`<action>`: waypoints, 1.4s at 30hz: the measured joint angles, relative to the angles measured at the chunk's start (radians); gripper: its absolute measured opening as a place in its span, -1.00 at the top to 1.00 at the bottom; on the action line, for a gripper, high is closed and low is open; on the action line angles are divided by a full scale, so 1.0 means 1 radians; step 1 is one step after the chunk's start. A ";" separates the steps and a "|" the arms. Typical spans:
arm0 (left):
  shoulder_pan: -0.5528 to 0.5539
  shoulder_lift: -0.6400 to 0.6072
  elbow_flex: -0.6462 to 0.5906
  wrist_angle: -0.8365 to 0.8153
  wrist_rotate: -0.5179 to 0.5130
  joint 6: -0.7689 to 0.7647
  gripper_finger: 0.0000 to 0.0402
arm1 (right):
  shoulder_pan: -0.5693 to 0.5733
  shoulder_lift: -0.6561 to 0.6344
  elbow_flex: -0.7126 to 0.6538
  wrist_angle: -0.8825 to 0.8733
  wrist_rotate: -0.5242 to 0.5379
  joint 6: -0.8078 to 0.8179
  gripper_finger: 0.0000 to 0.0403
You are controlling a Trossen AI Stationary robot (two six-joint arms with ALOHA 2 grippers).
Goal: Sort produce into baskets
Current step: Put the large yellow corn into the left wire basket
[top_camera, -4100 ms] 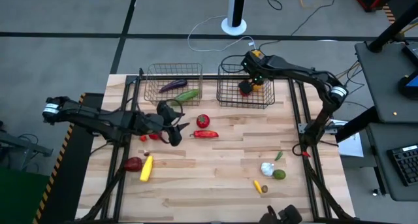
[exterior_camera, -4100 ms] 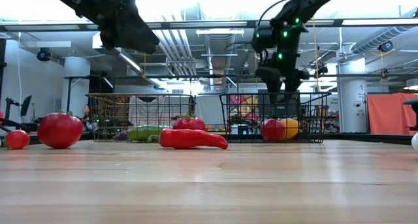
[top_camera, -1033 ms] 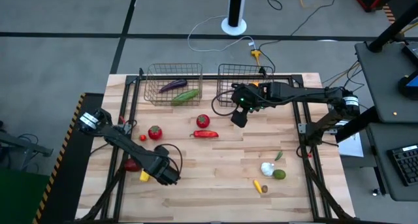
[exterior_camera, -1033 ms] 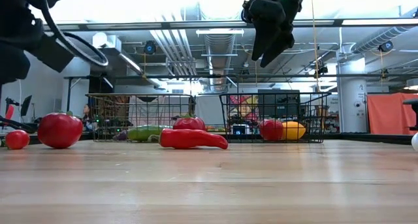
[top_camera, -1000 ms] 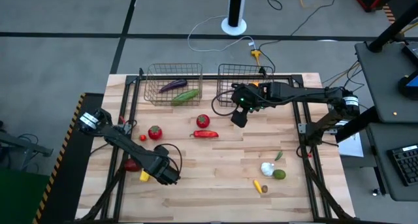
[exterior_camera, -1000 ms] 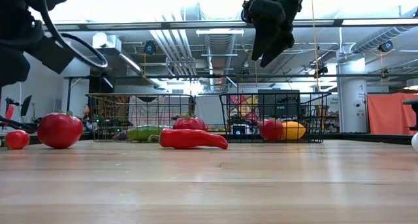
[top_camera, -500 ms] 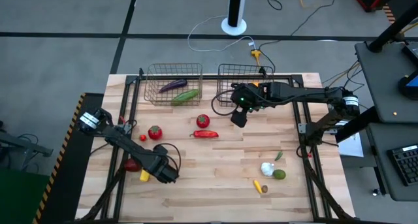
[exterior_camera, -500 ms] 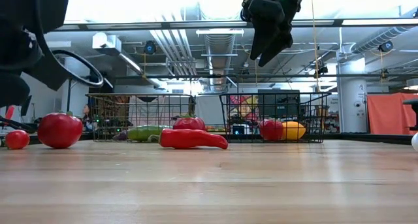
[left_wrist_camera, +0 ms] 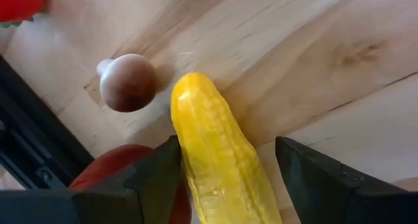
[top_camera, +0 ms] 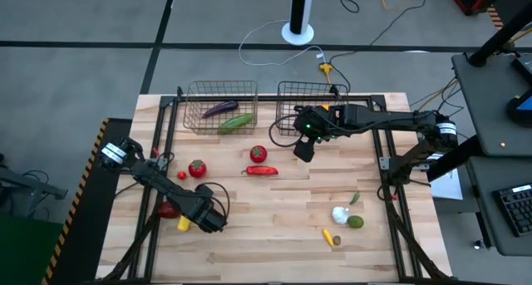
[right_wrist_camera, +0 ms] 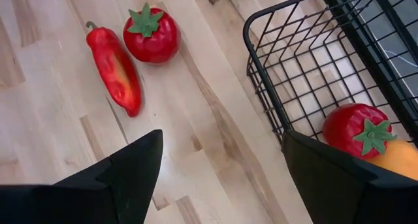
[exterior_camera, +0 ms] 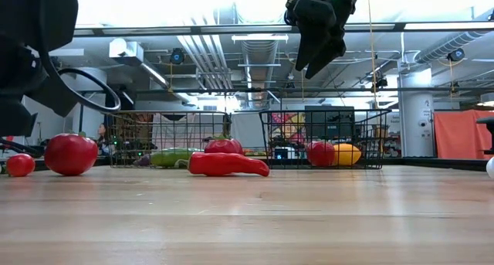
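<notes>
My left gripper (top_camera: pixel 205 223) is open, low over the near left of the table. Its fingers stand on either side of the yellow corn (left_wrist_camera: pixel 215 152), which lies on the wood; I cannot tell whether they touch it. The corn also shows in the high view (top_camera: pixel 184 223). My right gripper (top_camera: pixel 303 149) is open and empty, high above the table (exterior_camera: pixel 312 52), beside the dark basket (top_camera: pixel 285 92). That basket holds a tomato (right_wrist_camera: pixel 358 131) and an orange (right_wrist_camera: pixel 398 155). The copper basket (top_camera: pixel 193 102) holds an eggplant (top_camera: pixel 219 109) and a cucumber (top_camera: pixel 237 121).
A brown mushroom (left_wrist_camera: pixel 127 82) and a red piece (top_camera: pixel 169 208) lie close to the corn. A tomato (top_camera: pixel 258 154) and a red pepper (top_camera: pixel 262 170) lie mid-table, two more tomatoes (top_camera: pixel 197 169) to the left. Garlic (top_camera: pixel 340 213) and small green and yellow pieces (top_camera: pixel 356 222) lie near right.
My left gripper has gone down toward the corn, staying open. My right arm has risen and moved sideways.
</notes>
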State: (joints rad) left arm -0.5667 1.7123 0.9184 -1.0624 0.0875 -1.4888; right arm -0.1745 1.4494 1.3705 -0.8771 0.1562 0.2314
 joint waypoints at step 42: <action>0.104 -0.073 0.396 -0.160 -0.669 0.909 0.42 | 0.000 -0.001 0.000 -0.033 -0.003 0.031 -0.52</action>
State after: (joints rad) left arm -0.4631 1.6391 1.3145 -1.2224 -0.5811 -0.5794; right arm -0.1745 1.4487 1.3705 -0.9105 0.1536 0.2625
